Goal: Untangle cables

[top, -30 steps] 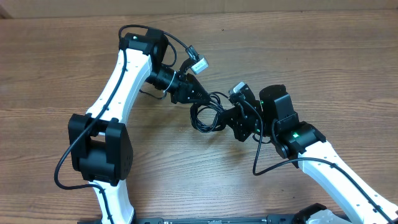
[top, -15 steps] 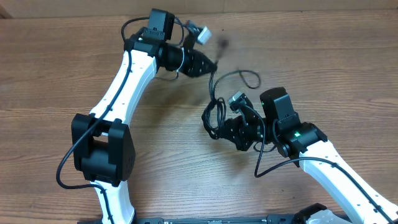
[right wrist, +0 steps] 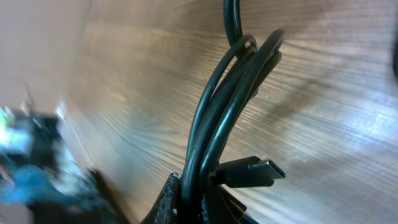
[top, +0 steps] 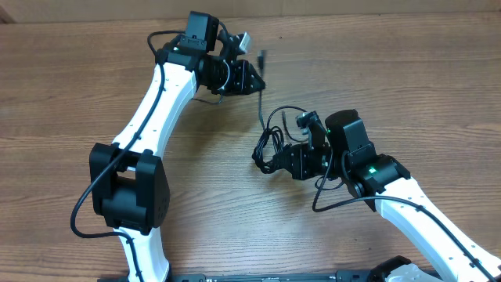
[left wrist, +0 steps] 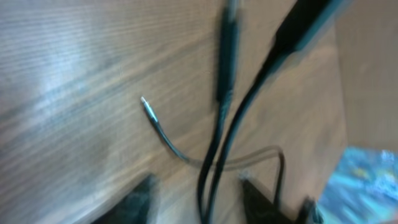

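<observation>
A broad table (top: 63, 94) of brown wood, streaked with long fine grain, is seen under everything. Two arms are reached over it. The left arm (top: 160, 98), a white shell with black joints, is stretched toward the far edge, and the right arm (top: 427, 223), built alike, is bent in from the near right. The left gripper (top: 254, 78) is held over the far middle of the table. In the left wrist view its dark fingertips (left wrist: 140, 196) are seen spread, with two thin cords running through the gap and no pinch visible on either. The right gripper (top: 283, 160) is pressed together on the cables (top: 268, 147), whose main bundle is bunched in loose black loops right at its tip, on the side facing the left arm. The bundle is lifted off the wood. In the right wrist view the clamped cords are shown as smooth, round, glossy black strands, laid side by side and curving upward out of the jaws. From the bundle two strands are led side by side straight toward the far edge, just beside the left gripper's tip, and end in blurred dark ends past it. A flat, rounded black plug (right wrist: 252, 172) is seen jutting sideways beside the clamped cords. Smallest of all, a silvery tip (left wrist: 144, 101) on a thin curved cord is seen against the wood in the left wrist view, much blurred.
</observation>
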You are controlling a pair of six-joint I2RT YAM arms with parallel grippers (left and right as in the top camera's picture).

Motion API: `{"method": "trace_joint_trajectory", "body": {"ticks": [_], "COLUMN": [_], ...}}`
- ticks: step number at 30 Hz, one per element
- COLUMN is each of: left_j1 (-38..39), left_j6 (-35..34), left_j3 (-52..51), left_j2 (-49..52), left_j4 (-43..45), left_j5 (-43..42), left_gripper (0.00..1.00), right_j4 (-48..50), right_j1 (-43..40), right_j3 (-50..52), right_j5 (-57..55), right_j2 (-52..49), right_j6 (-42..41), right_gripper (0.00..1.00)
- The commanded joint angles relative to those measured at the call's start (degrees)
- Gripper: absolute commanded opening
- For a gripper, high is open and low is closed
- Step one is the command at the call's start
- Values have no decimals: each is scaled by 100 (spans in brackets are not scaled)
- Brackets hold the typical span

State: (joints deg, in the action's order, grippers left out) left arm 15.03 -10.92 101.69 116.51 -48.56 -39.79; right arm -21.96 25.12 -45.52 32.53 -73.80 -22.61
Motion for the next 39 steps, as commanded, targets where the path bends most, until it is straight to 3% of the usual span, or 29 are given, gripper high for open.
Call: {"method": "trace_joint_trajectory", "body": {"ticks": [1,2,9,14,21,25,30,36,39], "left_j1": [76,76,63,76,92,199,326,339,332], "left_j6": [621,601,70,-546,-1250,-1248,-1239,-662,-247], "left_j3": [122,122,122,122,90,-44,-289,-356,-356], "left_j2": [-199,-199,-199,-197,-188,-188,-188,-188,-188], "left_j4": [-269,-350,-758,-1145,-1626,-1628,-1596,-1585,-1591], "left_j5": [389,505,1019,1150,1132,1121,1071,422,109], "left_gripper": [93,100,99,100,99,83,80,76,84], "right_j4": [85,85,111,378,774,776,876,1773,2135], "right_j1": [20,20,-273,-531,-570,-570,-570,-570,-570], "right_j3": [22,22,22,22,22,22,22,22,22], "right_j5": [-33,-33,-186,-184,-186,-184,-179,256,623], "right_j2": [-15,-15,-15,-15,-15,-15,-15,-15,-15], "right_j6": [-1869,-2055,-4310,-5182,-5604,-5602,-4859,-2430,-1580], "right_gripper": [4,4,4,4,4,4,4,4,4]}}
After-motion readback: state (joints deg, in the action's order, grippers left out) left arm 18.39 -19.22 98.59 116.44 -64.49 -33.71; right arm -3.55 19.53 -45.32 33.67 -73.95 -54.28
